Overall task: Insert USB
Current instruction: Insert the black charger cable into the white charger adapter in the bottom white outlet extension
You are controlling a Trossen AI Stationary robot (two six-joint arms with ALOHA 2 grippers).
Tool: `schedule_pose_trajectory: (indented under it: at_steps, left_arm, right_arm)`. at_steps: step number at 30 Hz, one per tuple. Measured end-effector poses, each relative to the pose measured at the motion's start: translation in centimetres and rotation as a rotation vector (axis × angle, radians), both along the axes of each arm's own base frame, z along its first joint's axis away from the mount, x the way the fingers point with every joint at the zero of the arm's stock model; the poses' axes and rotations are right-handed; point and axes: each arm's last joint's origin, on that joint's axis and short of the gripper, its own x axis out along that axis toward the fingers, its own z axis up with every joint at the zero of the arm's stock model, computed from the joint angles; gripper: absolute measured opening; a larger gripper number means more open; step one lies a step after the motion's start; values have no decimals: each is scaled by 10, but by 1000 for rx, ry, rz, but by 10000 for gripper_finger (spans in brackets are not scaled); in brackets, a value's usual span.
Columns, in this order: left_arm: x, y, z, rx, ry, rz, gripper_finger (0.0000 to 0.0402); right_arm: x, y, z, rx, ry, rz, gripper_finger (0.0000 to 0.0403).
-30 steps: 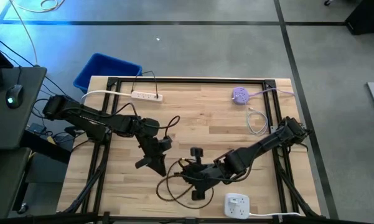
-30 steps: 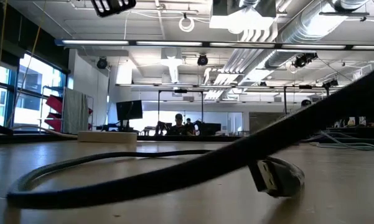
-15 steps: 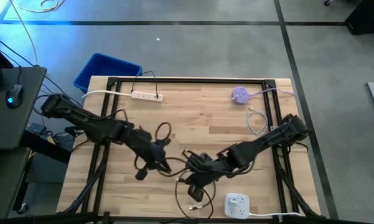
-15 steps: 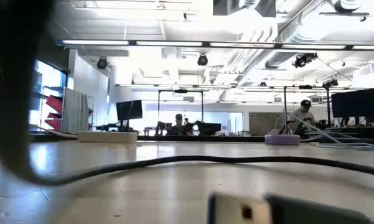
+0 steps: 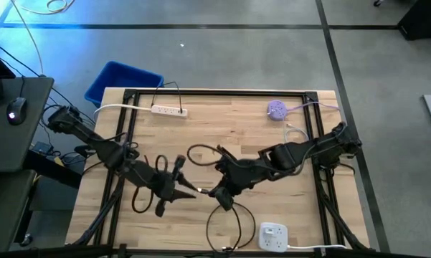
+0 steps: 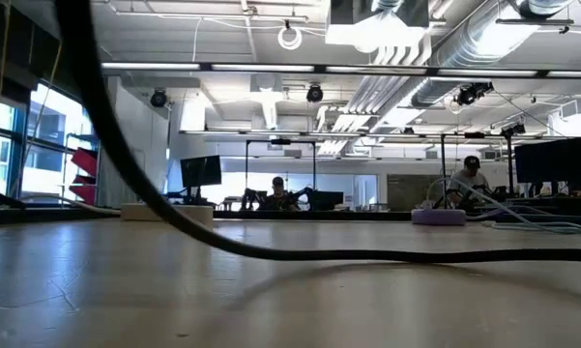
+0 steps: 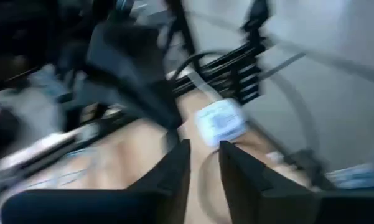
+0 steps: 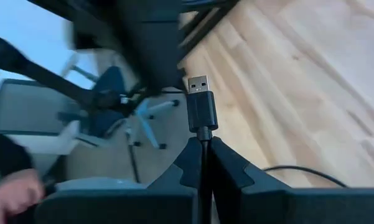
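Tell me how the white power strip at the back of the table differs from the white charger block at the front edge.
The power strip is long and slim; the charger block is short and squarish. The power strip lies at the far left of the table near the blue bin, while the charger block sits at the near right edge. A black cord runs from the power strip's end; the charger block's cord is white. Both are white and lie flat on the wooden table.

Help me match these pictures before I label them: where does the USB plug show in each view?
High view: too small to make out; it would be at the right gripper, table centre.
Low view: not in it; only black cable.
Left wrist view: not visible.
Right wrist view: USB plug, centre, above shut fingers.
Shared landmark: white power block, also.
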Motion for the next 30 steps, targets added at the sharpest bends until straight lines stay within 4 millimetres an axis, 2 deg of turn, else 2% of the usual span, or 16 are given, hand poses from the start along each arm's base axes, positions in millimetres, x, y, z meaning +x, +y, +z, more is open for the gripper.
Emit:
schedule_pose_trajectory:
  at_steps: [5, 9, 16, 23, 30]
  left_arm:
    - [-5, -6, 0, 88, -31, 61, 132]
    - [-3, -8, -3, 106, -27, 84, 139]
    - [5, -10, -13, 127, -4, 152, 86]
    - [4, -13, -13, 131, -16, 174, 11]
    - [0, -20, -11, 108, -47, 206, 3]
  right_arm:
    - [4, -9, 0, 1, -4, -19, 0]
    - [5, -11, 0, 1, -5, -27, 0]
    - [5, -12, 0, -6, -6, -41, 0]
    - [5, -11, 0, -1, -7, -36, 0]
    - [6, -11, 0, -1, -15, -33, 0]
